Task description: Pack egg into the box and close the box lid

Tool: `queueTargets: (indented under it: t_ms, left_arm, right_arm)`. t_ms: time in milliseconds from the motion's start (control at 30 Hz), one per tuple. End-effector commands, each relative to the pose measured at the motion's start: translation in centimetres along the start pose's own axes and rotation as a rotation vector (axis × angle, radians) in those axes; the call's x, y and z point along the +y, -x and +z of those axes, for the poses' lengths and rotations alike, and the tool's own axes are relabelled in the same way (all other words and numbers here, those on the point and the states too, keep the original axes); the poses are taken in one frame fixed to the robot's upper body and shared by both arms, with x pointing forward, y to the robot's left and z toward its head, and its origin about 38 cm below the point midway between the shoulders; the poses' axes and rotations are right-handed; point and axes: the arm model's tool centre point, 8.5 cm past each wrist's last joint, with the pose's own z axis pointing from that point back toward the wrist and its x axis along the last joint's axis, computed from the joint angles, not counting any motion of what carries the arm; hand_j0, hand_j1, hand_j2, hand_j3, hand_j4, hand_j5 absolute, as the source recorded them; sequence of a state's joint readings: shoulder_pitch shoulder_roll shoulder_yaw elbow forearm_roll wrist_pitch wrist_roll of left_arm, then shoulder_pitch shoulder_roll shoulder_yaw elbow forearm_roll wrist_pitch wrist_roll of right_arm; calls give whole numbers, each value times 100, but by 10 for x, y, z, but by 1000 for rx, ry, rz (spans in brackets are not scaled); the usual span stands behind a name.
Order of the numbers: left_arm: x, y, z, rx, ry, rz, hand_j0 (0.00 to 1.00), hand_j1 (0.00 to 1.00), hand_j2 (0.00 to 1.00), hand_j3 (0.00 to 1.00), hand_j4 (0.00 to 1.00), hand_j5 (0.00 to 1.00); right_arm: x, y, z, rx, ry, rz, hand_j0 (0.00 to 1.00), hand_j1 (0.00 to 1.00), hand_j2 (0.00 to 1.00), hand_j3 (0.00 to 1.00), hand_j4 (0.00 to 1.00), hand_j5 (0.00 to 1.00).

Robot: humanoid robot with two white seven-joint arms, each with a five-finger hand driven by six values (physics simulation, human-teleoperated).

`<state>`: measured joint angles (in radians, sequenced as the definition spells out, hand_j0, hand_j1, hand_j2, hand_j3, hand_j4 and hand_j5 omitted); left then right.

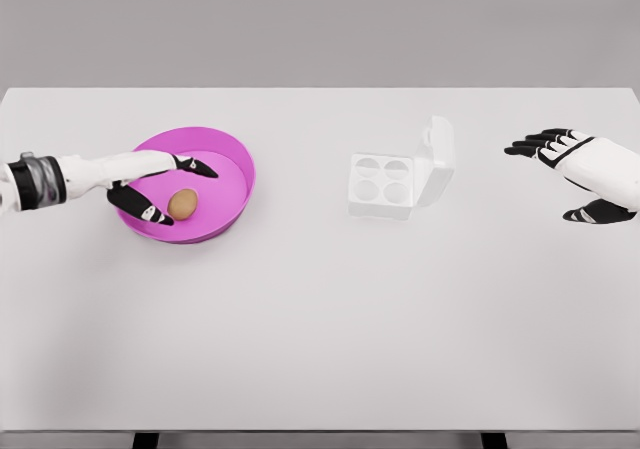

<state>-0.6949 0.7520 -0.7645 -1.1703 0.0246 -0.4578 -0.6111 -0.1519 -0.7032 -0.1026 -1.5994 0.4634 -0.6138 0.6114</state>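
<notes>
Left side of the white table [320, 349]: the left hand [150, 184] reaches in from the left edge over a pink bowl [235, 184]. Its black-tipped fingers [195, 165] are spread wide, the thumb on the near side, bracketing a brown egg [182, 204] that lies inside the bowl towards its near rim. The thumb tip sits just beside the egg; whether it actually touches cannot be told from this view, and the hand does not appear to hold it.

Centre right: a white egg box [382, 186] with four round cups, all empty, stands well apart from the bowl. Its lid [438, 161] is raised on the right side, standing roughly upright.

Far right: the right hand [578, 174] hovers near the table edge, fingers extended and open, holding nothing, apart from the box.
</notes>
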Motion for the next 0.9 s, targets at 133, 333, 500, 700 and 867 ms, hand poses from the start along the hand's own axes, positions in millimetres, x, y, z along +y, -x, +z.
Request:
queueTargets:
  t_ms: [133,333,500,700,867]
  left_arm:
    - [-1,0,-6,3,3,0,86,86,86,86,86,86]
    - [-4,2,-7,10,12,-2,86,86,86,86,86,86]
    - [-5,3,-6,16,16,-2,86,86,86,86,86,86]
    - [-6,5,-7,20,21,-2,84,84,84,84,84,84]
    - [-7,5,-7,20,22,-2,82,82,82,82,82,82]
  right_arm:
    - [-1,0,0,0,4,-5,100,100,100,100,100,100]
    - [0,1,0,1,3,-7,100,100,100,100,100,100]
    - [0,1,0,1,3,-7,100,100,100,100,100,100]
    - [0,1,0,2,2,-8,100,100,100,100,100,100]
    - [1,1,1,3,2,-9,100,100,100,100,100,100]
